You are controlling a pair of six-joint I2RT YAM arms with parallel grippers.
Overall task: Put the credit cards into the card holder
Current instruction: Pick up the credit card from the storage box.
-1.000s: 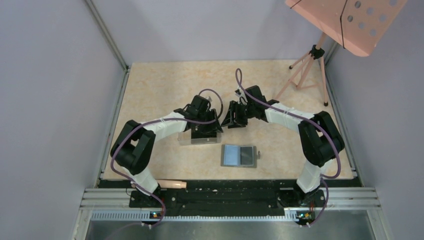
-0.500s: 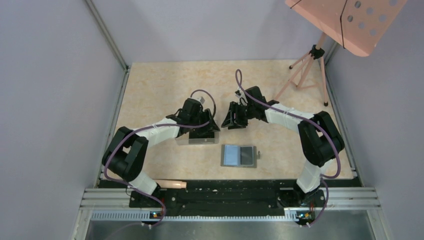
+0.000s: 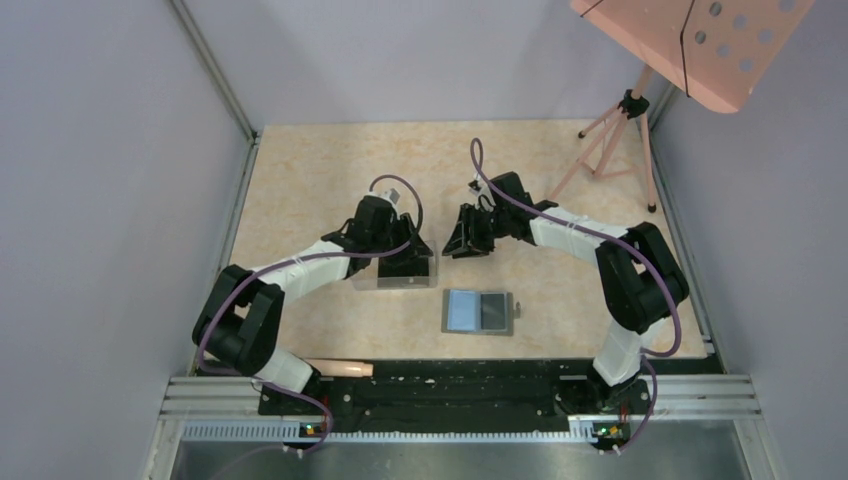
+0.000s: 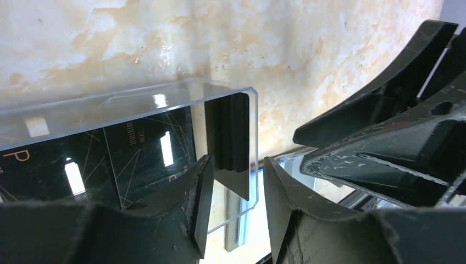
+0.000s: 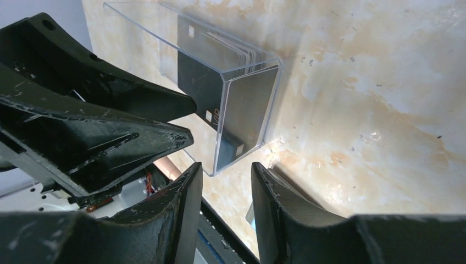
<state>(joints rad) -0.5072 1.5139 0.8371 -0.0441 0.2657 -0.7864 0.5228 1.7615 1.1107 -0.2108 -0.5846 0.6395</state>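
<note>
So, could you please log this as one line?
left fingers: open at clear plastic box; thin black cards: inside; right fingers: open; grey wallet: open

Cards [image 4: 228, 129]: we see a black stack standing on edge inside the clear box [image 4: 126, 102].
Holder [image 3: 478, 311]: we see it gray, open flat, just beside that box.

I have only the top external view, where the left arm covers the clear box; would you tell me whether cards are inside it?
Observer: Yes, the left wrist view shows a stack of black credit cards at one end of the clear box.
Operator: Are the left jaws gripping them?
Observer: No, the left gripper is open, with that end of the box seen between its jaws.
Operator: And the right?
Observer: The right gripper is open too, holding nothing, facing the box.
</note>
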